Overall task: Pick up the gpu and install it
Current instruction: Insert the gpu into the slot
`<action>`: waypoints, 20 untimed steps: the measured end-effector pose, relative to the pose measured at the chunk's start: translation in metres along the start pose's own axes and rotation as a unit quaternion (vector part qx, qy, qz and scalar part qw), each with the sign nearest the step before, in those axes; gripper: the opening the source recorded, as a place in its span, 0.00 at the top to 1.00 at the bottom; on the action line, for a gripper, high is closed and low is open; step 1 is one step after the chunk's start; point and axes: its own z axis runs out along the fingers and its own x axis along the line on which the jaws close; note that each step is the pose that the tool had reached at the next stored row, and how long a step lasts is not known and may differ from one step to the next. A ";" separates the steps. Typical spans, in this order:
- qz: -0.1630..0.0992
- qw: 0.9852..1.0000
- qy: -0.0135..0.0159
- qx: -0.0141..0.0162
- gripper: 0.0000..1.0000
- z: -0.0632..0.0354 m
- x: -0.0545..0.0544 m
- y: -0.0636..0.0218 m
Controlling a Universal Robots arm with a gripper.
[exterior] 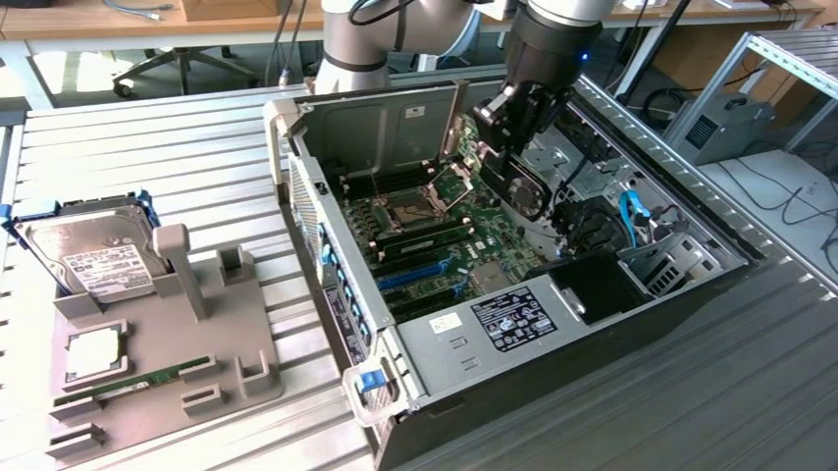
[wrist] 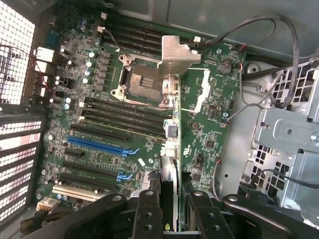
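Observation:
My gripper (exterior: 505, 145) hangs over the open computer case (exterior: 524, 339), shut on the gpu (exterior: 524, 191), a dark flat card with a round fan that points down into the case. In the wrist view the gpu (wrist: 169, 167) shows edge-on between the two black fingers (wrist: 148, 211) of the gripper (wrist: 172, 211). It is held above the motherboard (wrist: 209, 124), beside the blue slots (wrist: 99, 146) and apart from them. The same blue slots (exterior: 416, 277) lie toward the case's back in the exterior view.
An open CPU socket (wrist: 137, 79) with its raised metal lid sits mid-board. Cables and a metal drive cage (wrist: 286, 134) line one side of the case. At the exterior view's left, a grey fixture (exterior: 171, 363) carries a hard drive (exterior: 98, 260) and a green memory stick (exterior: 131, 383).

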 end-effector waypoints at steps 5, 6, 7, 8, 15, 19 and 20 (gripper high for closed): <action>-0.013 1.000 0.000 0.000 0.73 0.0001 -0.001 -0.0002; -0.014 1.000 0.000 0.000 0.73 0.0001 -0.001 -0.0003; -0.016 1.000 0.000 0.000 0.73 0.0001 -0.001 -0.0003; -0.018 1.000 0.000 0.000 0.73 0.0001 -0.001 -0.0003; -0.030 1.000 0.000 -0.001 0.73 0.0001 -0.002 -0.0006; -0.038 0.999 0.001 -0.001 0.73 0.0002 -0.003 -0.0007; -0.039 0.999 0.001 -0.001 0.73 0.0002 -0.003 -0.0007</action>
